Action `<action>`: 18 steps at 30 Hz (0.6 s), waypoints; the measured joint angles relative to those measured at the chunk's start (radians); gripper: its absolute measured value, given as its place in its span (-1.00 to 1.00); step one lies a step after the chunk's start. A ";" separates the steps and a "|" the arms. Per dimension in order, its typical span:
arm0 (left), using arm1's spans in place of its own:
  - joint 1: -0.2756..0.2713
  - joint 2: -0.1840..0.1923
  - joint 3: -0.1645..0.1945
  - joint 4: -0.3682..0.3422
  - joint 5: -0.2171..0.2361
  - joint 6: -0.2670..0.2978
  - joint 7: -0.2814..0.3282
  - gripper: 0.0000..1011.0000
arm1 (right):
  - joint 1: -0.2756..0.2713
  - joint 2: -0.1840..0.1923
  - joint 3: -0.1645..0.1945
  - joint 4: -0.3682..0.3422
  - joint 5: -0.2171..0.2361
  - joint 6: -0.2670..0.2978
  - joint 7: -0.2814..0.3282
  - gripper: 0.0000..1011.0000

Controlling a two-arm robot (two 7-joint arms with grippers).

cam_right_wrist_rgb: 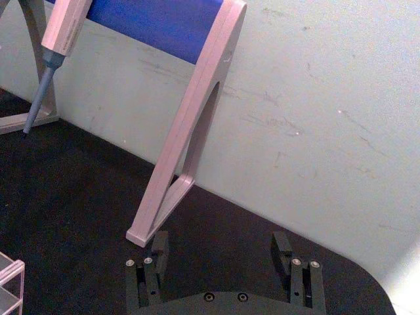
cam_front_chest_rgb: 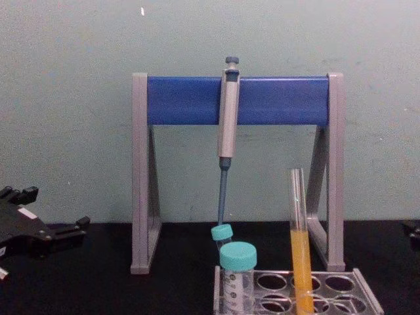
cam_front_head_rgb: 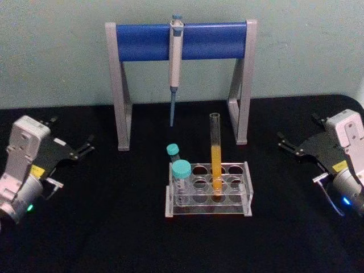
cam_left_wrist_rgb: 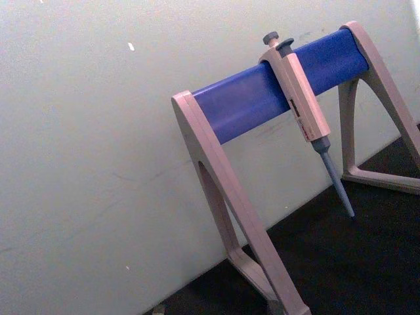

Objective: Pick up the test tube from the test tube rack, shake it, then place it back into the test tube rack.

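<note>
Nearest the camera, the test tube rack (cam_front_head_rgb: 209, 210) rests on the bench (cam_front_head_rgb: 114, 227) with the test tube (cam_front_head_rgb: 215, 149) upright in a hole right of the rack's middle, long axis vertical, upper half projecting above the rack. The left gripper (cam_front_head_rgb: 71, 132), well left of the rack, and the right gripper (cam_front_head_rgb: 298, 129), right of it, both hold nothing, fingers (cam_right_wrist_rgb: 283, 248) spread. By this layout the right gripper is judged nearer the tube, favouring a level approach from that side.

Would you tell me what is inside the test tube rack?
The test tube with orange-yellow liquid and two teal-capped vials stand in the rack; the front vial hides the rear one's base.
</note>
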 joint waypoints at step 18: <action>0.000 0.000 0.000 0.000 0.000 0.000 0.000 0.98 | -0.030 -0.004 0.030 -0.040 0.023 0.026 0.045 0.98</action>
